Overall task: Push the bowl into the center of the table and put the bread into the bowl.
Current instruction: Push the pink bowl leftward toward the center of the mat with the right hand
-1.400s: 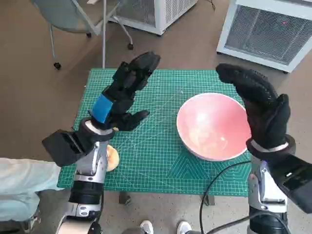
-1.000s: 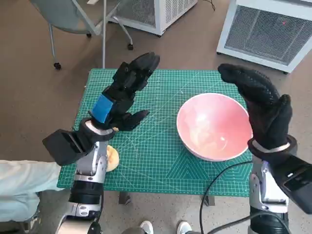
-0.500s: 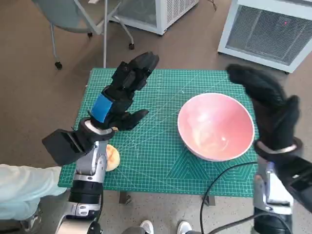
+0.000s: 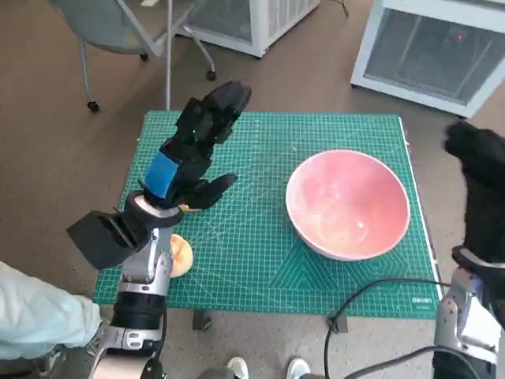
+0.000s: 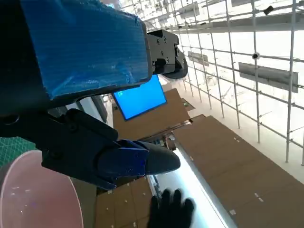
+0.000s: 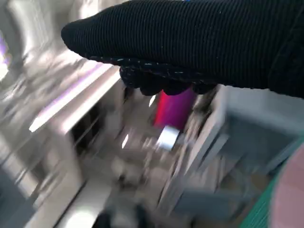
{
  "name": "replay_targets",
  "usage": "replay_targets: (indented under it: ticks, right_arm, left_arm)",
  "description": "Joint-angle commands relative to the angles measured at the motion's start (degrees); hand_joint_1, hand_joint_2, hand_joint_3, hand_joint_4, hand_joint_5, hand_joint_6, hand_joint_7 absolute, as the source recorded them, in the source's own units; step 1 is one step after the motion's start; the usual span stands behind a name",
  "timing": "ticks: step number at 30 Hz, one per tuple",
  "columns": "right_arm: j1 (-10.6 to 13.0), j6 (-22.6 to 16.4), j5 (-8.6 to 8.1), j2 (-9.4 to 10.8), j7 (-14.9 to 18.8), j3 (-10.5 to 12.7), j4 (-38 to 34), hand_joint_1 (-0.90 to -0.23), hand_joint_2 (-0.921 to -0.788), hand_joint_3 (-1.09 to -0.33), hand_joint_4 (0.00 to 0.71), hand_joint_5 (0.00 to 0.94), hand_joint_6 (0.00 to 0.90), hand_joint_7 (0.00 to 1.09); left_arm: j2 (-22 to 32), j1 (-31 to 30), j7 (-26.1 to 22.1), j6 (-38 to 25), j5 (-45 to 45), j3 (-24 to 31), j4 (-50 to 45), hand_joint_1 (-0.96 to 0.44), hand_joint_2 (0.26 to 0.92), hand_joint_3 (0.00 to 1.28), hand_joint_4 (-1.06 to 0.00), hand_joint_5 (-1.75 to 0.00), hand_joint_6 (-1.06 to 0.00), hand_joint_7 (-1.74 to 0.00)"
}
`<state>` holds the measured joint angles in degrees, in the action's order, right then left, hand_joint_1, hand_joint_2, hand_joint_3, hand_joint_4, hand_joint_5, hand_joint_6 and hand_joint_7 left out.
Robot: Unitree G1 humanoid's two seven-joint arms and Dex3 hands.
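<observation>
A pink bowl [image 4: 347,201] stands empty on the right half of the green cutting mat [image 4: 260,260]. The bread [image 4: 182,255], a small pale roll, lies near the mat's front left edge, half hidden by my left forearm. My left hand [image 4: 193,150] hovers above the mat's left part, fingers spread, holding nothing. My right hand [image 4: 483,185] is raised beyond the table's right edge, apart from the bowl and empty. In the left wrist view the blue-taped left hand [image 5: 90,99] fills the picture, with the bowl [image 5: 33,194] and the gloved right hand [image 5: 170,209] beyond. The right wrist view is blurred under the glove [image 6: 190,42].
A grey chair [image 4: 118,31] stands behind the table's far left corner. Two white cabinets [image 4: 426,55] stand behind the table. A black cable [image 4: 371,296] hangs off the front right edge. A person's pale sleeve [image 4: 35,316] shows at the lower left.
My right hand has swung to the right, from beside the bowl's right rim to past the table's right edge. The bowl, bread and left hand have hardly moved.
</observation>
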<state>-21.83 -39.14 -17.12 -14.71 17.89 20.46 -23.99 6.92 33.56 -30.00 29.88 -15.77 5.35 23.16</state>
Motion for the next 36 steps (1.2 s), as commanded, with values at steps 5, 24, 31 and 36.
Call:
replay_targets:
  ticks: [5, 24, 31, 36]
  right_arm:
    - [-4.92, -3.46, 3.89, 0.98, -6.39, 1.10, -22.05, -0.585, -0.921, -0.824, 0.000, -0.001, -0.001, 0.27]
    - [-14.98, -2.69, 3.76, 6.31, -9.49, 0.85, -44.43, -0.538, -0.921, -0.854, -0.001, -0.001, 0.024, 0.25]
    - [-17.48, -0.93, 2.93, 7.71, -8.49, 1.63, -46.83, -0.526, -0.921, -0.856, -0.001, -0.001, 0.004, 0.25]
    - [-19.25, 1.27, 3.01, 8.30, -8.35, 1.81, -48.24, -0.534, -0.921, -0.854, -0.001, -0.001, 0.000, 0.25]
  left_arm:
    - [-0.13, 0.83, 1.54, 1.28, 1.13, 0.11, 1.40, -0.56, 0.921, 0.37, -0.23, -0.03, -0.02, -0.48]
    - [1.46, 0.25, 1.96, 0.84, 1.07, 0.48, 0.31, -0.57, 0.921, 0.37, -0.24, -0.02, -0.03, -0.46]
    - [2.36, -0.44, 1.84, 0.99, 0.87, 0.79, 0.00, -0.59, 0.921, 0.37, -0.25, -0.02, -0.05, -0.44]
    - [2.93, -1.10, 1.82, 1.24, 0.84, 1.10, -0.21, -0.60, 0.921, 0.37, -0.25, -0.01, -0.07, -0.41]
